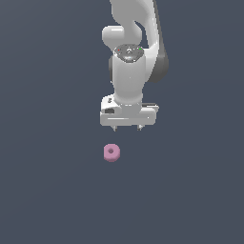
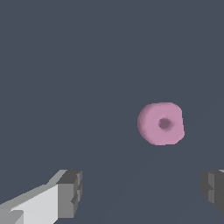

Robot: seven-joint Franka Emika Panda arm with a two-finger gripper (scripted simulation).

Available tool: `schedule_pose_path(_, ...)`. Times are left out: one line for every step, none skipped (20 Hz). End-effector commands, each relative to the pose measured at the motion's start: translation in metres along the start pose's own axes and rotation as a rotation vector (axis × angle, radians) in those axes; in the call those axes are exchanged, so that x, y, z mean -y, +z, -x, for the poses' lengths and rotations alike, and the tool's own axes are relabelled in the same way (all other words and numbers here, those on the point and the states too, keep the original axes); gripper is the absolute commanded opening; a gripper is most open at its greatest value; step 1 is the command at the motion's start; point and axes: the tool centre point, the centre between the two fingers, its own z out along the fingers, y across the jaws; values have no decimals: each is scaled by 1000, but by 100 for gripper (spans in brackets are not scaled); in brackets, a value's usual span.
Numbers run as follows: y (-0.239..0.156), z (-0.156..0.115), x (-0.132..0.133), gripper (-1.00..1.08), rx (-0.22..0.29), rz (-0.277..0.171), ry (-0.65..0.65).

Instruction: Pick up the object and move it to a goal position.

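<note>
The object is a small pink donut-like cylinder [image 1: 111, 152] with a round centre hole, lying on the dark grey surface. It also shows in the wrist view [image 2: 161, 124]. My white gripper [image 1: 127, 128] hangs above the surface, a little toward the exterior view's right of the object and apart from it. Its jaws stand wide open and hold nothing. In the wrist view the gripper [image 2: 142, 192] shows two grey fingertips [image 2: 70, 193], with the object outside the gap between them.
A plain dark grey surface [image 1: 47, 190] fills both views. The white arm [image 1: 131, 43] rises above the gripper at the top middle of the exterior view.
</note>
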Motion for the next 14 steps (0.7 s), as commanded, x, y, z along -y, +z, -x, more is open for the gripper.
schedule_pose_path(0, 0, 0, 100, 0, 0, 0)
schedule_pose_path(0, 0, 0, 100, 0, 0, -1)
schedule_pose_path(0, 0, 1, 100, 0, 1, -5)
schedule_pose_path(-1, 1, 2, 100, 1, 1, -11)
schedule_pose_path(-1, 1, 3, 100, 1, 2, -19)
schedule_pose_path(-2, 2, 5, 100, 2, 4, -29)
schedule_pose_path(-3, 2, 7, 100, 2, 5, -41)
schedule_pose_path(-4, 3, 9, 100, 3, 7, -52)
schedule_pose_path(-5, 4, 11, 100, 3, 8, -60)
schedule_pose_path(-6, 4, 12, 100, 4, 8, -66)
schedule_pose_path(-6, 4, 12, 100, 4, 9, -70)
schedule_pose_path(-6, 4, 13, 100, 4, 9, -71)
schedule_pose_path(-6, 4, 12, 100, 4, 9, -69)
schedule_pose_path(-6, 4, 12, 100, 4, 9, -67)
